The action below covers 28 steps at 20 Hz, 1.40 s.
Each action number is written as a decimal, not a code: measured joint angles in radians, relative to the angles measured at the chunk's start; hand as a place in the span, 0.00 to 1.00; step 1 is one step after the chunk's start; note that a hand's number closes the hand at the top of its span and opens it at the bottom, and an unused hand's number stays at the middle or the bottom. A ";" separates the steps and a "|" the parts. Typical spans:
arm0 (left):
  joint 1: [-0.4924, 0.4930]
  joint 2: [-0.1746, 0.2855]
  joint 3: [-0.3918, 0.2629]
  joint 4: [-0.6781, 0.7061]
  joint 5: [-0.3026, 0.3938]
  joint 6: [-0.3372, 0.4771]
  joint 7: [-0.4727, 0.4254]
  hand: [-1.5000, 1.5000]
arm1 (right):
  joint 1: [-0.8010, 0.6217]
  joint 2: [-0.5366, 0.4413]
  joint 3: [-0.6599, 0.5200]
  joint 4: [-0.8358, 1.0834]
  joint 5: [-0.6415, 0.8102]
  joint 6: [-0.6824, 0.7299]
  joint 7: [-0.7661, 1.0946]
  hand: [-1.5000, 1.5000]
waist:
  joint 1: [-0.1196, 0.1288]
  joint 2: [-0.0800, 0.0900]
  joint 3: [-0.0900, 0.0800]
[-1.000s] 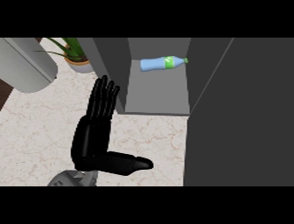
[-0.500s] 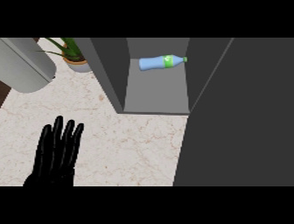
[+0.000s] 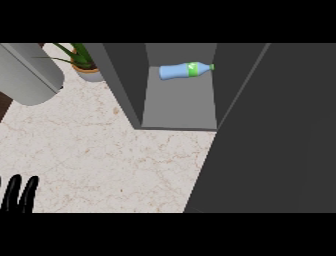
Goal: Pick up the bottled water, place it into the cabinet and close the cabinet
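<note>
Two steps seemingly done, withdrawing the left hand (image 3: 10, 194) to the lower left edge, fingers straight and empty, leaving the bottled water (image 3: 182, 71) lying inside the cabinet (image 3: 178, 107), its open door (image 3: 289, 140) awaiting closing

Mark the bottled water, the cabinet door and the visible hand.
bottled water (image 3: 177, 72): head view, on its blue body, lying inside the cabinet.
cabinet door (image 3: 289, 140): head view, middle of the open dark panel.
left hand (image 3: 11, 195): head view, on a straight finger at lower left.
</note>
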 measured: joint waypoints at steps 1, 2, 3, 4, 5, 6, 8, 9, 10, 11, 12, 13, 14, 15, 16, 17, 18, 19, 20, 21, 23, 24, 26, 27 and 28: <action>0.023 0.010 0.015 -0.015 0.014 -0.011 -0.005 0.00 | -0.004 0.004 0.021 0.000 0.024 -0.002 0.003 1.00 | -0.002 0.000 0.000; 0.048 0.023 0.035 -0.030 0.033 -0.030 -0.012 0.00 | -0.011 0.010 0.038 -0.004 0.043 -0.007 0.020 1.00 | 0.000 0.000 0.000; 0.076 0.033 0.050 -0.035 0.040 -0.048 -0.025 0.00 | -0.019 0.017 0.049 -0.006 0.064 -0.014 0.030 1.00 | 0.001 0.000 0.000; 0.095 0.045 0.072 -0.035 0.048 -0.067 -0.033 0.00 | -0.037 0.027 0.055 -0.006 0.074 -0.016 0.049 1.00 | 0.003 0.000 0.000; 0.110 0.047 0.080 -0.028 0.054 -0.086 -0.049 0.00 | -0.056 0.038 0.061 0.003 0.083 -0.015 0.056 1.00 | 0.004 0.000 -0.001; 0.132 0.055 0.092 -0.032 0.060 -0.103 -0.058 0.00 | -0.065 0.043 0.069 0.001 0.091 -0.014 0.076 1.00 | 0.006 0.000 -0.001; 0.160 0.073 0.132 -0.028 0.083 -0.142 -0.070 0.00 | -0.084 0.059 0.078 -0.004 0.096 -0.010 0.116 1.00 | 0.009 0.002 -0.001; 0.176 0.077 0.145 -0.029 0.089 -0.156 -0.077 0.00 | -0.090 0.069 0.083 -0.006 0.099 -0.009 0.136 1.00 | 0.011 0.002 -0.001; 0.188 0.081 0.161 -0.027 0.098 -0.173 -0.086 0.00 | -0.100 0.079 0.084 -0.003 0.094 -0.006 0.152 1.00 | 0.014 0.002 -0.001; 0.202 0.086 0.174 -0.028 0.105 -0.186 -0.089 0.00 | -0.110 0.087 0.088 0.004 0.089 -0.004 0.163 1.00 | 0.017 0.002 -0.002; 0.217 0.091 0.186 -0.027 0.110 -0.203 -0.099 0.00 | -0.120 0.091 0.092 0.010 0.080 -0.007 0.173 1.00 | 0.022 0.002 -0.002; 0.228 0.095 0.199 -0.023 0.120 -0.221 -0.104 0.00 | -0.127 0.093 0.097 0.015 0.072 -0.010 0.181 1.00 | 0.023 0.002 -0.002; 0.239 0.099 0.210 -0.024 0.126 -0.233 -0.108 0.00 | -0.134 0.093 0.101 0.017 0.065 -0.013 0.191 1.00 | 0.023 0.003 -0.002; 0.251 0.105 0.227 -0.023 0.136 -0.253 -0.116 0.00 | -0.143 0.092 0.101 0.020 0.055 -0.015 0.200 1.00 | 0.027 0.003 -0.002; 0.260 0.112 0.246 -0.020 0.153 -0.274 -0.119 0.00 | -0.155 0.093 0.102 0.027 0.049 -0.019 0.203 1.00 | 0.027 0.003 -0.002; 0.271 0.117 0.260 -0.019 0.162 -0.292 -0.127 0.00 | -0.171 0.091 0.099 0.035 0.034 -0.023 0.208 1.00 | 0.030 0.004 -0.002; 0.280 0.121 0.276 -0.020 0.172 -0.307 -0.132 0.00 | -0.184 0.088 0.101 0.037 0.024 -0.028 0.221 1.00 | 0.032 0.005 -0.002; 0.289 0.122 0.288 -0.016 0.183 -0.323 -0.138 0.00 | -0.199 0.086 0.100 0.043 0.009 -0.030 0.230 1.00 | 0.033 0.005 -0.002; 0.299 0.127 0.301 -0.014 0.197 -0.344 -0.143 0.00 | -0.216 0.083 0.096 0.048 -0.004 -0.036 0.238 1.00 | 0.036 0.006 -0.002; 0.307 0.130 0.313 -0.012 0.209 -0.357 -0.146 0.00 | -0.234 0.081 0.096 0.055 -0.019 -0.041 0.248 1.00 | 0.036 0.007 -0.002; 0.332 0.132 0.334 -0.013 0.228 -0.386 -0.158 0.00 | -0.272 0.078 0.079 0.069 -0.049 -0.058 0.268 1.00 | 0.043 0.007 -0.002; 0.335 0.134 0.344 -0.007 0.240 -0.400 -0.162 0.00 | -0.298 0.078 0.067 0.076 -0.069 -0.066 0.284 1.00 | 0.044 0.009 -0.002; 0.348 0.136 0.360 -0.005 0.262 -0.428 -0.172 0.00 | -0.346 0.079 0.043 0.098 -0.116 -0.081 0.306 1.00 | 0.047 0.010 -0.003; 0.356 0.140 0.373 -0.009 0.273 -0.437 -0.172 0.00 | -0.371 0.082 0.032 0.114 -0.136 -0.091 0.311 1.00 | 0.048 0.011 -0.002; 0.364 0.144 0.383 -0.011 0.279 -0.446 -0.172 0.00 | -0.405 0.086 0.010 0.128 -0.163 -0.100 0.317 1.00 | 0.051 0.011 -0.002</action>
